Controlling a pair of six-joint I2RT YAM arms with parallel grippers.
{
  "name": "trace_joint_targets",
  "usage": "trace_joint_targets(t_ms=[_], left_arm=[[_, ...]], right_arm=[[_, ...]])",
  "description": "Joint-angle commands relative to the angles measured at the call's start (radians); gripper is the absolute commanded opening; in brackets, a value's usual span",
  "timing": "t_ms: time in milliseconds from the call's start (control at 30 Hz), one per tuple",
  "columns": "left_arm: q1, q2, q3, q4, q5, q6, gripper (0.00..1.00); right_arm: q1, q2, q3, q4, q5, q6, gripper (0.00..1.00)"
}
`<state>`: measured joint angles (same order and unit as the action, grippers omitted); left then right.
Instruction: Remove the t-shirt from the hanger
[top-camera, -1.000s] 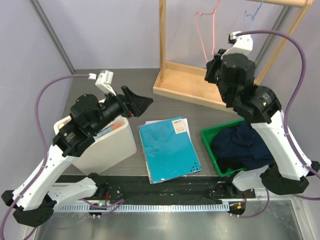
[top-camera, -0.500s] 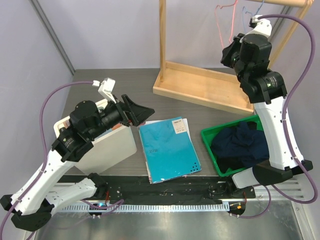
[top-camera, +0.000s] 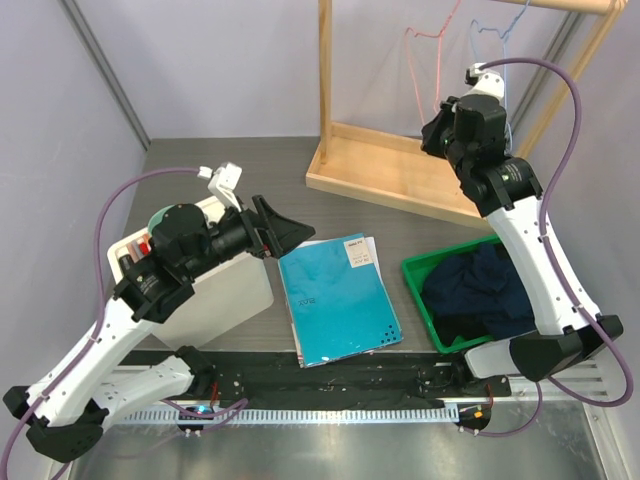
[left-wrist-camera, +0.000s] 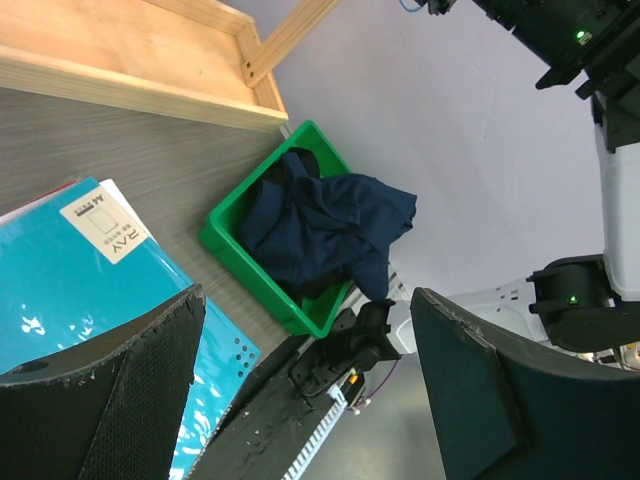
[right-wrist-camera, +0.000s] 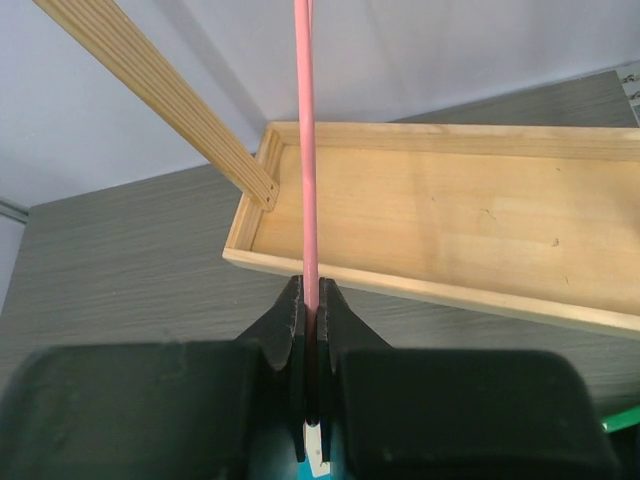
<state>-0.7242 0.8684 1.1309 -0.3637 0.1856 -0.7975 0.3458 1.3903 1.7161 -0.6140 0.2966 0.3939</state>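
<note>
The dark navy t-shirt lies bunched in the green bin, off the hanger; it also shows in the left wrist view. My right gripper is raised by the wooden rack and shut on the thin pink wire hanger, whose rod runs up from between the jaws. The right gripper is clamped tight round that rod. My left gripper is open and empty, held above the teal folder's far left corner, and looks towards the bin with its jaws wide apart.
A wooden rack with a tray base stands at the back; a blue wire hanger hangs from its top bar. A teal folder lies mid-table. A white box sits at the left under my left arm.
My right gripper carried the pink hanger right, then back left, lowering it. My left gripper drifted slightly right and down, still open.
</note>
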Motion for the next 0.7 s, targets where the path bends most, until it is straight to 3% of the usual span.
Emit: trace_joint_targets(t_ms=[0, 67, 300, 467, 533, 667], left_arm=[[0.0, 0.004, 0.003, 0.071, 0.043, -0.008, 0.83], [0.0, 0.014, 0.003, 0.075, 0.058, -0.015, 0.83], [0.0, 0.009, -0.025, 0.104, 0.08, -0.043, 0.83], [0.002, 0.017, -0.043, 0.121, 0.097, -0.057, 0.83], [0.0, 0.021, -0.052, 0.14, 0.107, -0.068, 0.83], [0.0, 0.021, -0.089, 0.175, 0.133, -0.088, 0.83]], right_arm=[[-0.001, -0.042, -0.03, 0.023, -0.004, -0.012, 0.01], [-0.001, -0.033, -0.015, 0.022, 0.009, -0.021, 0.01], [0.001, -0.068, 0.013, -0.035, -0.004, -0.024, 0.45], [-0.001, -0.151, -0.022, -0.125, -0.066, -0.013, 0.62], [-0.001, -0.219, -0.079, -0.154, -0.112, 0.006, 0.78], [-0.001, -0.342, -0.196, -0.2, -0.253, 0.033, 0.91]])
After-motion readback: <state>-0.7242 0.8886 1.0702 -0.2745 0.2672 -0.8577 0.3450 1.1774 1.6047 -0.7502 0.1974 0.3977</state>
